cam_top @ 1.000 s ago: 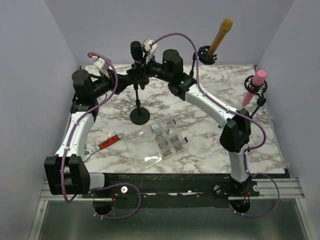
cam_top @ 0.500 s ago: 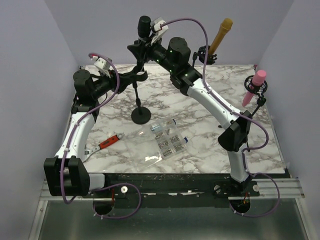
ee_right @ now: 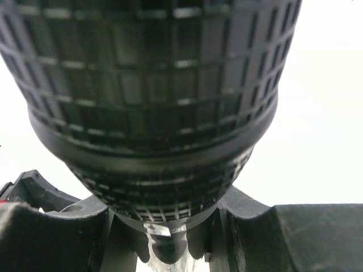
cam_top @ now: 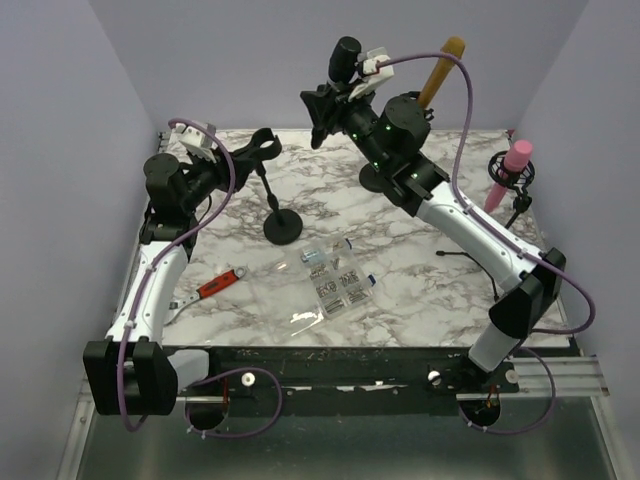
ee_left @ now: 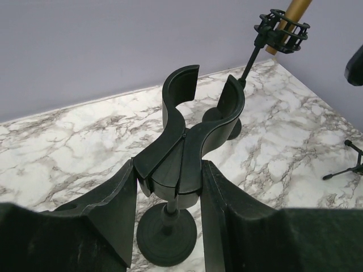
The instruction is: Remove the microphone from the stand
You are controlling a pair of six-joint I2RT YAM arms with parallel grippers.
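Microphone [cam_top: 346,54] is gripped in my right claw [cam_top: 334,94], held clear of the stand [cam_top: 281,228] and high above the table's [cam_top: 420,290] far side. Its grille [ee_right: 153,85] fills the right wrist view, so the handle and finger contact are hidden there. My left claw [ee_left: 170,195] is clenched on the base of the stand's clip [ee_left: 190,110], with the jaws cut off at the bottom edge.

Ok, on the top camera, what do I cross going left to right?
From the left: red-handled tool → base of the black stand → black microphone, held aloft → gold microphone → pink microphone. The plastic bag overlaps the stand, so it is left out.
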